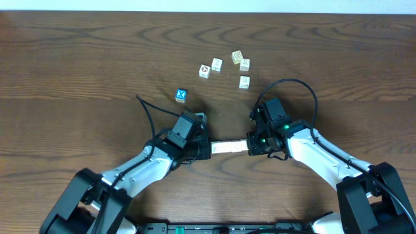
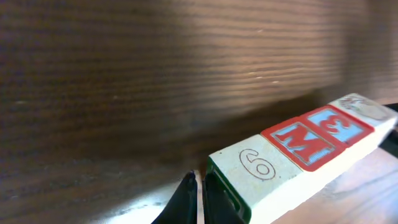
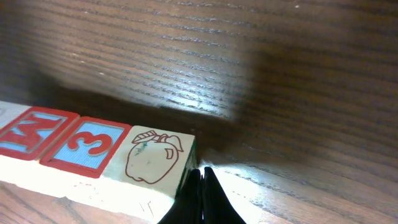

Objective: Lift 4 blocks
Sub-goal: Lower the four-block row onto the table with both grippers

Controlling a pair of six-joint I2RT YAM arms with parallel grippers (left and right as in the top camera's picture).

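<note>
Dark wood-grain table (image 1: pixel 78 65) is filling every view. At centre of the overhead frame, a row of four cream wooden cubes (image 1: pixel 229 147) w/ printed faces (6, M, 3, apple) is bridging btwn the arms. The left gripper (image 1: pixel 207 148) and right gripper (image 1: pixel 250 144) are each showing fingers together, tips pressing on the row's end faces. Can't tell if it's clear of the table. The cubes are looking light, stiff and smooth, so prob. buckling if the squeeze slackens. Best hold: end faces, centred, even inward push. Loose cream cubes (image 1: pixel 244 82) and a blue-faced cube (image 1: pixel 181 95) are lying upper centre.

Overhead looks down; wrists close, sharing block row (image 2: pixel 305 152).
</note>
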